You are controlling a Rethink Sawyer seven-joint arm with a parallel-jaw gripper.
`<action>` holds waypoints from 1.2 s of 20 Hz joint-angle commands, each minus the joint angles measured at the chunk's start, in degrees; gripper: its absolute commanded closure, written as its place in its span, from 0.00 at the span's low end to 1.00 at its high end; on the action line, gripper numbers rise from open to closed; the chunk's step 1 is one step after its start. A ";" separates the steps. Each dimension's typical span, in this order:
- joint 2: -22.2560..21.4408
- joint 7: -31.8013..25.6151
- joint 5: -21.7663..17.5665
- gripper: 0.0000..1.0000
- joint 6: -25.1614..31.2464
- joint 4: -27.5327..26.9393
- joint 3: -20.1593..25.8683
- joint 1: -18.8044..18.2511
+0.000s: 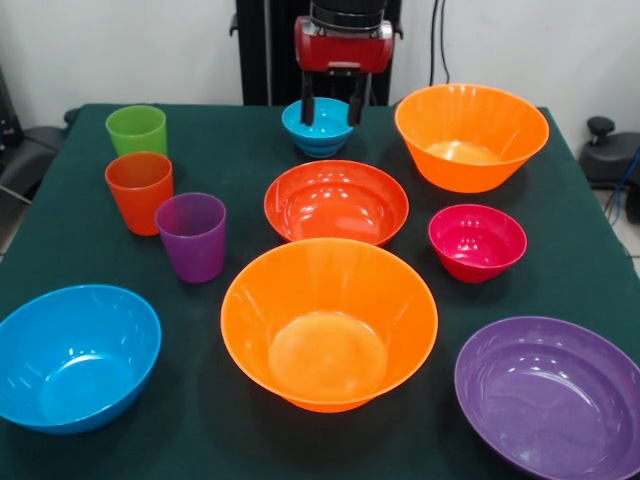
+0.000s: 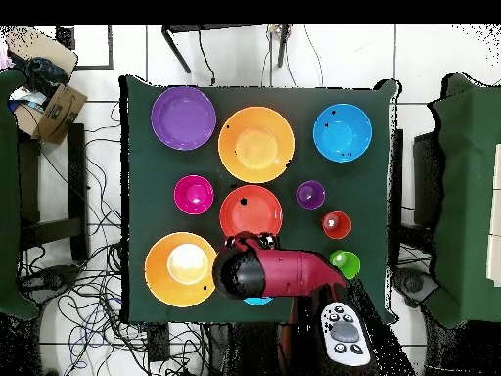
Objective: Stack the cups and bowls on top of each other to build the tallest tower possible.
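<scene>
My gripper (image 1: 331,118) hangs open at the far side of the table over the small teal bowl (image 1: 320,140), its fingers still well above the bowl's rim. In the overhead view the arm (image 2: 284,272) hides most of that bowl (image 2: 257,300). The green cup (image 1: 136,128), orange cup (image 1: 139,190) and purple cup (image 1: 192,236) stand apart at the left. The red-orange bowl (image 1: 336,202), magenta bowl (image 1: 477,241), two large orange bowls (image 1: 328,322) (image 1: 472,135), blue bowl (image 1: 75,355) and purple bowl (image 1: 550,395) each sit alone. Nothing is stacked.
The dark green table (image 1: 250,140) holds only the cups and bowls. A grey and white panel is part of the robot's arm. Chairs and cables surround the table in the overhead view.
</scene>
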 commanded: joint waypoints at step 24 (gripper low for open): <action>6.05 9.89 1.28 0.00 -3.10 7.01 2.47 2.99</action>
